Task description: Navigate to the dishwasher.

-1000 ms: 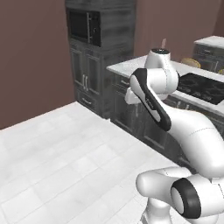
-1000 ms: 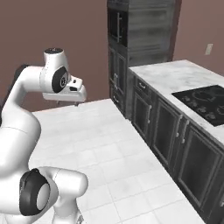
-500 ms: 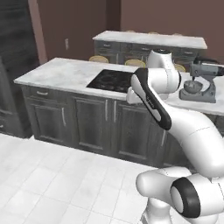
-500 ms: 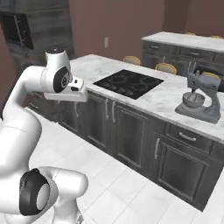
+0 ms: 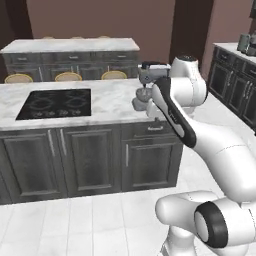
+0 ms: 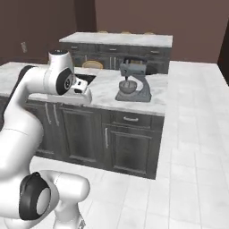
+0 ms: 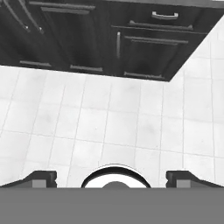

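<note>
Currently the arm stands folded before a marble-topped kitchen island [image 5: 107, 107], its gripper [image 7: 111, 177] spread wide and empty above the white tiled floor [image 7: 109, 127]. A grey stand mixer [image 6: 134, 82] sits on the island near a black cooktop [image 5: 55, 103]. Dark panelled cabinet doors [image 5: 85, 160] face the base; no plain black dishwasher front can be made out among them.

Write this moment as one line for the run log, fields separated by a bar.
phase: navigating | facing: kitchen island | on island: cooktop, stand mixer | dishwasher: not identified | gripper: open, holds nothing, above floor tiles
</note>
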### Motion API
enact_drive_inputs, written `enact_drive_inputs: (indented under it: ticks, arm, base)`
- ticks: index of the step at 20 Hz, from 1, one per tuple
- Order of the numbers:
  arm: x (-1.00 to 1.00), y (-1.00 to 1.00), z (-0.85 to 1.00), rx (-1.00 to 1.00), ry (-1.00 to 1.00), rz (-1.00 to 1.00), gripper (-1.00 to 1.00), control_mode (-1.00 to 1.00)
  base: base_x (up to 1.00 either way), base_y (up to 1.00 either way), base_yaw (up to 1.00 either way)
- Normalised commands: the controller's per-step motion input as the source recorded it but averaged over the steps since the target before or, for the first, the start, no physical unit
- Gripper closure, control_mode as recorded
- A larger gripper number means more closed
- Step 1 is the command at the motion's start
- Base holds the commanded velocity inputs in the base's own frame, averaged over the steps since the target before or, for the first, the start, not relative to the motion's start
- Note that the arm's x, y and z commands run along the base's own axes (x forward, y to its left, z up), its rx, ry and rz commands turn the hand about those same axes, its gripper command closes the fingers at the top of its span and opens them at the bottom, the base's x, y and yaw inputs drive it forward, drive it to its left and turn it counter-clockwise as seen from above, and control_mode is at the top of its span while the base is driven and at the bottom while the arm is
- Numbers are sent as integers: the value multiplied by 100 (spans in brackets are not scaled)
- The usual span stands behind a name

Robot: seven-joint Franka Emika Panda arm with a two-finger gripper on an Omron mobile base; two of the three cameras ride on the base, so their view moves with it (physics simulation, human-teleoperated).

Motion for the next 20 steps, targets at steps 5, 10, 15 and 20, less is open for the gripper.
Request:
enact_drive_inputs:
  ticks: [5, 10, 15, 20]
  arm:
    - [0, 0, 0, 0, 0, 0, -100, 100]
    - [0, 0, 0, 0, 0, 0, -100, 100]
    - [0, 0, 0, 0, 0, 0, -100, 100]
    - [0, 0, 0, 0, 0, 0, -100, 100]
  base:
    - [33, -73, -34]
    - [33, -83, -34]
    - [27, -64, -49]
    - [42, -32, -59]
